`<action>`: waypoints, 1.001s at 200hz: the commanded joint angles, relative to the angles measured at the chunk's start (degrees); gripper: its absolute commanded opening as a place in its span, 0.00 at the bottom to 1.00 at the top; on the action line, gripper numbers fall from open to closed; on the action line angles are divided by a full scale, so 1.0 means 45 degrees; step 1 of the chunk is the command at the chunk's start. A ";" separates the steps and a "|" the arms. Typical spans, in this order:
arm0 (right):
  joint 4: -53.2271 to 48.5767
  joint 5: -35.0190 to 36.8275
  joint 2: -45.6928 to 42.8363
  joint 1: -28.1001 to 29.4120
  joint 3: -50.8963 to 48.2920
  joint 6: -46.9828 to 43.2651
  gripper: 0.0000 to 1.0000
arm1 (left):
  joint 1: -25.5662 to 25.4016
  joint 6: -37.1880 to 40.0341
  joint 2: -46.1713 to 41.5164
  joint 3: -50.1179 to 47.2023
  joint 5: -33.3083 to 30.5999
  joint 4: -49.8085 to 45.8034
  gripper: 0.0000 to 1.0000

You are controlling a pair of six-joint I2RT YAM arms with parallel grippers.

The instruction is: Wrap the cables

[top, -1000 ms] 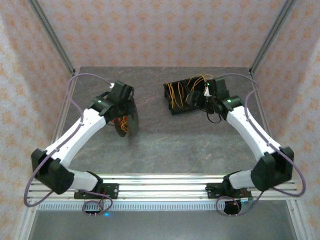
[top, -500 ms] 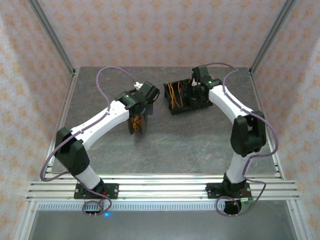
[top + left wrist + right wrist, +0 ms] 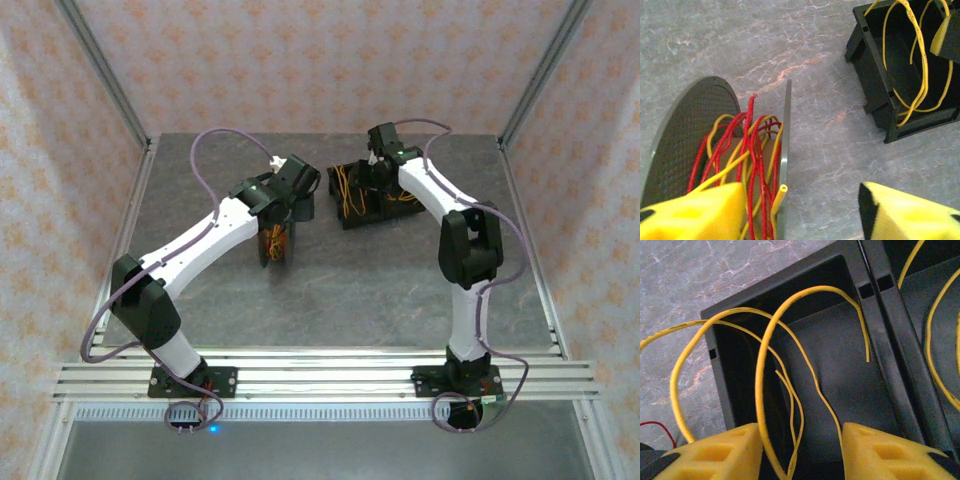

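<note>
A dark grey spool [image 3: 685,135] stands on edge on the table, with red and yellow cables [image 3: 752,150] wound loosely between its two discs. My left gripper [image 3: 801,205] is open just above it, one finger [image 3: 695,215] in front of the windings and the other [image 3: 905,212] out over bare table. A loose yellow cable end pokes up beside the right disc. From above, the spool [image 3: 275,245] sits under the left gripper [image 3: 290,205]. My right gripper [image 3: 801,440] is open low over a black bin [image 3: 890,340], and thin yellow cables [image 3: 765,365] loop up between its fingers untouched.
The black bin [image 3: 352,218] stands at the table's back centre, split into compartments holding more yellow loops [image 3: 350,188]. In the left wrist view the bin [image 3: 875,80] lies just right of the spool. Metal frame posts and patterned walls enclose the grey marbled table [image 3: 330,290].
My left arm carried the spool rightward toward the bin, then opened and let it go. My right arm swung left over the bin, and its jaws have narrowed around the cables.
</note>
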 commanded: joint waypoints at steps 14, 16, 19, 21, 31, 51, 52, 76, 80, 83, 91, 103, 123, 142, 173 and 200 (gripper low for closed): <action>-0.0633 0.0589 0.0220 0.0123 0.0719 -0.0248 0.29 | 0.0014 0.0004 -0.1046 0.0206 0.0537 0.0194 0.87; -0.0663 0.0640 0.0197 0.0143 0.0726 -0.0256 0.27 | 0.0014 0.0002 -0.1114 0.0190 0.0554 0.0180 0.92; -0.0716 0.0741 0.0155 0.0150 0.0750 -0.0258 0.24 | 0.0014 0.0001 -0.1234 0.0185 0.0582 0.0160 0.98; -0.0743 0.0815 0.0142 0.0164 0.0763 -0.0273 0.22 | 0.0014 -0.0004 -0.1322 0.0170 0.0585 0.0152 0.99; -0.0966 0.1232 -0.0094 0.0198 0.0861 -0.0317 0.08 | -0.0001 -0.0083 -0.1791 0.0083 0.0666 0.0111 0.99; -0.1230 0.1795 -0.0948 0.0308 0.0930 -0.0440 0.00 | -0.0007 -0.0233 -0.3176 -0.0585 0.0745 0.0335 0.99; -0.1225 0.1803 -0.1001 0.0313 0.0917 -0.0437 0.00 | -0.0006 -0.0233 -0.3270 -0.0610 0.0734 0.0359 0.99; -0.1187 0.1903 -0.2449 0.0427 0.0789 -0.0443 0.00 | -0.0005 -0.0686 -0.5368 -0.2081 0.0747 0.1123 0.99; -0.1197 0.1903 -0.2676 0.0435 0.0777 -0.0435 0.00 | -0.0001 -0.0690 -0.5723 -0.2334 0.0762 0.1263 0.99; -0.1195 0.1907 -0.2885 0.0446 0.0756 -0.0407 0.00 | -0.0005 -0.0703 -0.5985 -0.2518 0.0791 0.1370 0.99; -0.1192 0.1874 -0.3401 0.0476 0.0685 -0.0329 0.00 | 0.0007 -0.0712 -0.6665 -0.2948 0.0957 0.1636 0.99; -0.1169 0.1821 -0.4186 0.0504 0.0483 -0.0123 0.00 | 0.0012 -0.0691 -0.7558 -0.3495 0.1125 0.1981 0.99; -0.0906 0.1302 -0.5785 0.0524 -0.0286 0.0256 0.00 | 0.0014 -0.0706 -0.8752 -0.3979 0.1093 0.1986 0.99; -0.0558 0.0814 -0.7404 0.0553 -0.1320 0.0684 0.00 | 0.0023 -0.0835 -0.9579 -0.4178 0.1086 0.1722 0.99; 0.0297 -0.0384 -1.0172 0.0567 -0.3515 0.1050 0.00 | 0.0082 -0.1366 -1.0390 -0.4091 0.2153 0.1369 0.99; 0.1027 -0.1575 -1.2546 0.0567 -0.5508 0.1262 0.00 | 0.0091 -0.1347 -1.1072 -0.4500 0.2414 0.1540 0.99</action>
